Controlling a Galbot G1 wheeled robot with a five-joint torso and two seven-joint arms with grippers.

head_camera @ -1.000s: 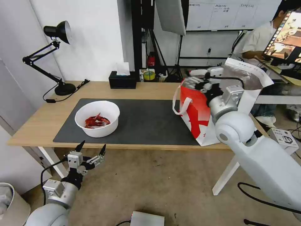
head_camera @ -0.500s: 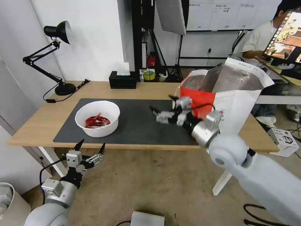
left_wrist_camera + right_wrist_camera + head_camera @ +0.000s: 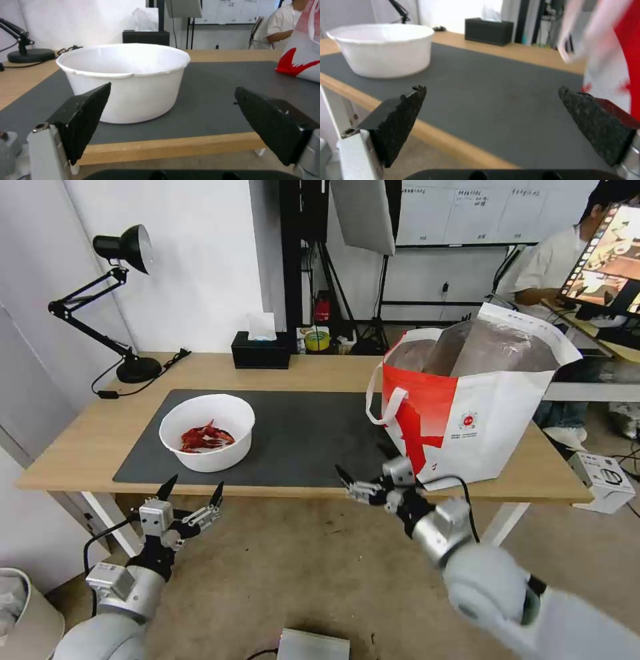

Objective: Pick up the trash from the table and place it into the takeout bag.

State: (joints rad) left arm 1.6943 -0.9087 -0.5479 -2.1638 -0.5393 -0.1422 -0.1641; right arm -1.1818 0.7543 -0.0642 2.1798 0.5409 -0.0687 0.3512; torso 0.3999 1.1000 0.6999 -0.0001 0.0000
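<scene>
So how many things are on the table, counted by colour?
White: 1, the bowl holding red shells.
White and red: 1, the bag.
Black: 2, the lamp and the tissue box.
Dark grey: 1, the mat.
Total: 5.

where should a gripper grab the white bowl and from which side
Probably by the rim of the bowl: it stands upright and open on the mat, and looks wider than the open left gripper in front of it. Come from above at the near edge, one finger inside the wall, clear of the shells.
</scene>
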